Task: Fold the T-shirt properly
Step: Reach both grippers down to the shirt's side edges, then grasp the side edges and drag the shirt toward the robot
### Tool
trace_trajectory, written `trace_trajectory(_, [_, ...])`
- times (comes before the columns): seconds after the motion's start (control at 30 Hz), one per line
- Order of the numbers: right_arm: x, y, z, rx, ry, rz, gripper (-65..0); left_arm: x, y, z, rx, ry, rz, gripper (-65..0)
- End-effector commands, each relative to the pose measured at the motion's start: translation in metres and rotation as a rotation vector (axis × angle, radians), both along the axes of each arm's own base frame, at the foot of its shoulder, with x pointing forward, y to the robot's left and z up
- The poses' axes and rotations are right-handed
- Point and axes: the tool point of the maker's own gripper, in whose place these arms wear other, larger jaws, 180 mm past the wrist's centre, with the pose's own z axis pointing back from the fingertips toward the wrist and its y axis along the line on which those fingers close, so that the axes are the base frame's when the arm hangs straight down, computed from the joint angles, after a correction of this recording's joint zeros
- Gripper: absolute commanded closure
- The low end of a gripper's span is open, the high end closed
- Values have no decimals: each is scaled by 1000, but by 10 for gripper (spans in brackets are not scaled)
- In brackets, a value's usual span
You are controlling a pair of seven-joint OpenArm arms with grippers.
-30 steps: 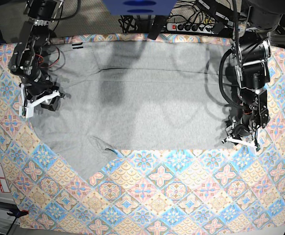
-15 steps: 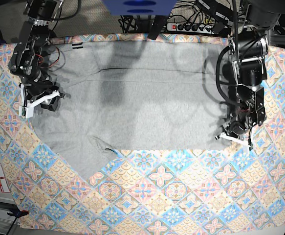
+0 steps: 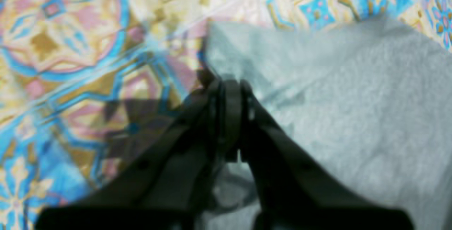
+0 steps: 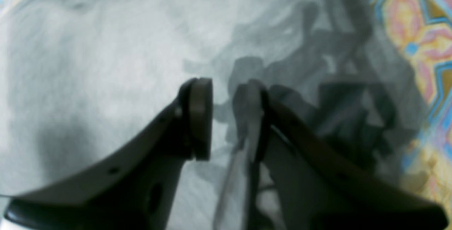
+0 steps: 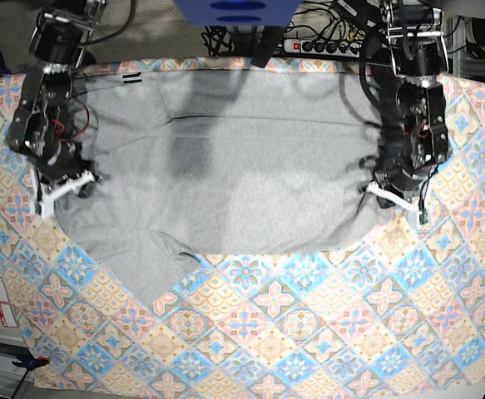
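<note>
The T-shirt (image 5: 225, 179) lies spread out, plain grey side up, on the near half of the patterned tablecloth (image 5: 309, 332). No fold has been made yet, so almost all of the job is left. One sleeve sticks out toward the far right.

The left gripper (image 5: 373, 193) is at the shirt's left edge. Its jaws are squeezed together on the grey cloth, and the edge there is bunched into little wrinkles — a good sign that it has a real hold. The right gripper (image 5: 88, 179) is at the shirt's right edge. Its jaws stand a little apart, with only the shirt lying under them; I cannot see any cloth held between them.

The base view shows the whole shirt and both arms, but the jaws look tiny there. The left wrist view shows the closed left gripper (image 3: 229, 92) at a corner of the shirt (image 3: 335, 117). The right wrist view shows the gap in the right gripper (image 4: 226, 113) — it is above the shirt (image 4: 88, 64).
</note>
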Motion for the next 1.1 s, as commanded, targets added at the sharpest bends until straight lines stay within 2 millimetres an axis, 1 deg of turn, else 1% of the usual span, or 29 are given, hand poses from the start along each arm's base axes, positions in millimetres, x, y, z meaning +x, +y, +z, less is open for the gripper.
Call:
trace_trajectory(0.0, [19,-6,16,-8,-59,8,-170,7,-3,16,-3,-58,-11,0])
trace_trajectory(0.07, [26,-20,15,-15,-43,-4,-186,-2,5,20,4,-69,11,0])
trace_trajectory(0.13, [36,-25,13,0,-36,-23,-214,-9,10,22,10,-74,25,0])
trace_trajectory(0.2, [45,-30,9,22,-21,-46,-239,-17,11,19,14,-64,28,0])
trace_trajectory(0.27, [50,-47,5,-4,6,-62,-247,-24,12,15,15,-48,29,0])
trace_trajectory(0.3, [52,-50,3,-10,19,-67,-249,-25,13,14,16,-46,29,0])
trace_trajectory(0.37, [65,-56,4,-33,12,-78,-251,-33,13,9,18,-28,28,0])
trace_trajectory(0.47, [75,-64,4,-80,7,-82,-251,-39,12,10,24,-26,21,0])
trace_trajectory(0.63, [91,-72,9,-146,24,-70,-251,-41,11,14,29,-35,14,0])
trace_trajectory(0.73, [102,-71,14,-136,13,-74,-251,-41,11,15,30,-37,14,0])
trace_trajectory(0.8, [104,-73,12,-132,7,-82,-251,-42,17,16,31,-42,34,0])
trace_trajectory(0.87, [98,-87,8,-150,14,-99,-251,-43,20,17,32,-42,44,0])
trace_trajectory(0.9, [97,-87,5,-158,19,-89,-251,-46,20,15,33,-35,46,0])
trace_trajectory(0.97, [109,-77,5,-184,2,-42,-251,-49,20,13,33,-27,46,0])
trace_trajectory(1.07, [115,-64,2,-224,-12,22,-251,-51,20,12,33,-24,46,0])
